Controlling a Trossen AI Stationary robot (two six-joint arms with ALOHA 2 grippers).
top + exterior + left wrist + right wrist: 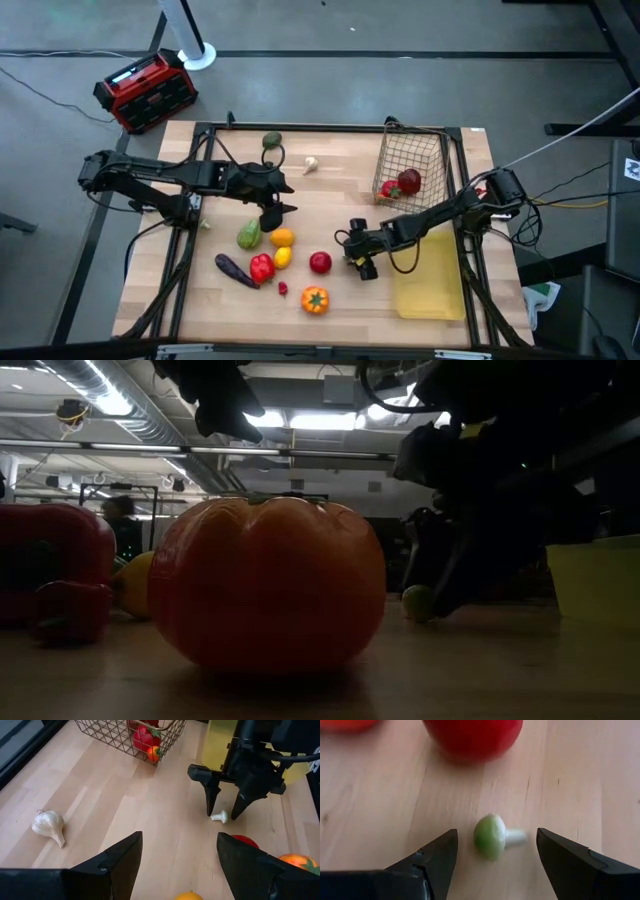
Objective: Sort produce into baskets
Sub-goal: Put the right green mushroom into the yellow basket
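Right wrist view shows the right gripper (492,851) with fingers spread, straddling a small pale-green mushroom (492,837) lying on the wooden table (580,780), not touching it. Just beyond the mushroom sits a red apple (472,737). Beside the mushroom lies the yellow tray (428,278); farther off stands the wire basket (410,160). Well apart from the mushroom, the left gripper (278,212) hangs open over the produce cluster (270,255).

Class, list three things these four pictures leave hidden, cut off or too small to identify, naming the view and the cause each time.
1. Low view: the orange pumpkin-like toy fills the middle and hides most of the produce behind it.
2. High view: the small mushroom is hidden under the right claw.
3. Left wrist view: the wire basket is cut off by the picture's edge, so its full contents cannot be counted.
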